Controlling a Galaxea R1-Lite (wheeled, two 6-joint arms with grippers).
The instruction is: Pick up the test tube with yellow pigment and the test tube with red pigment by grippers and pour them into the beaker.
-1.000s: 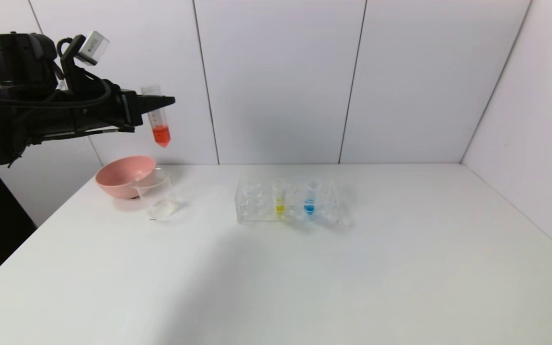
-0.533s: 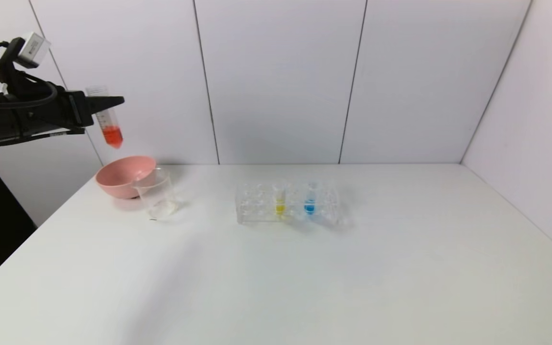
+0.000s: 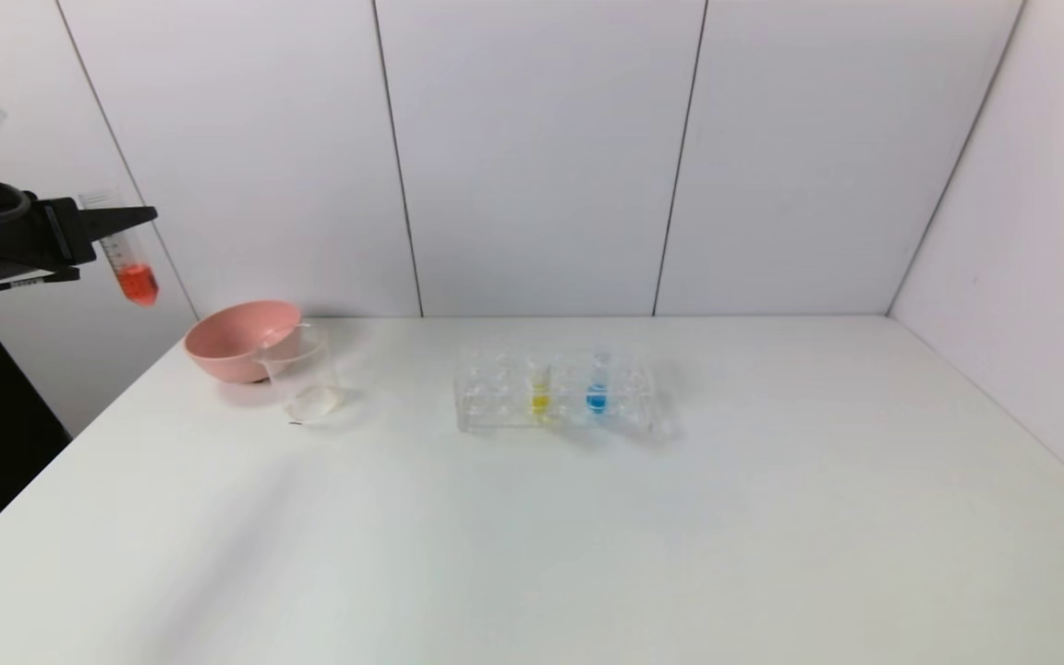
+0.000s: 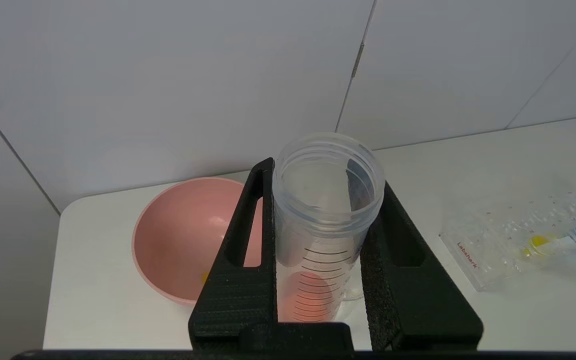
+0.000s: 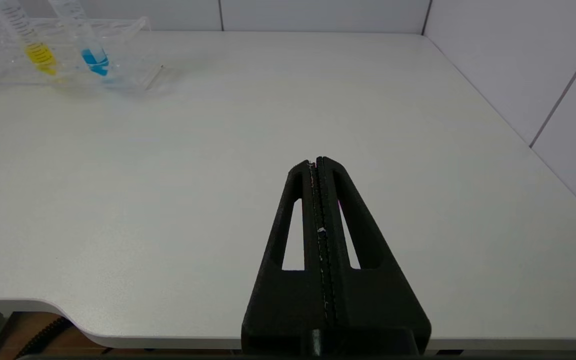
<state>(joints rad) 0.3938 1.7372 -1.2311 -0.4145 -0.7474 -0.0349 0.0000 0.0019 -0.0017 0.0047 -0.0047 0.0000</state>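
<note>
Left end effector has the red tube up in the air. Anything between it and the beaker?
Nothing visible blocks it. The left end effector holds the red tube in open air, left of the beaker. The pink bowl sits just behind the beaker, touching or nearly touching, so descend clear of it.

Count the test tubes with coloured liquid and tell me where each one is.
3. The red tube is held in the left tool, up beyond the table's left edge. The yellow tube and the blue tube stand side by side in the clear rack.
</note>
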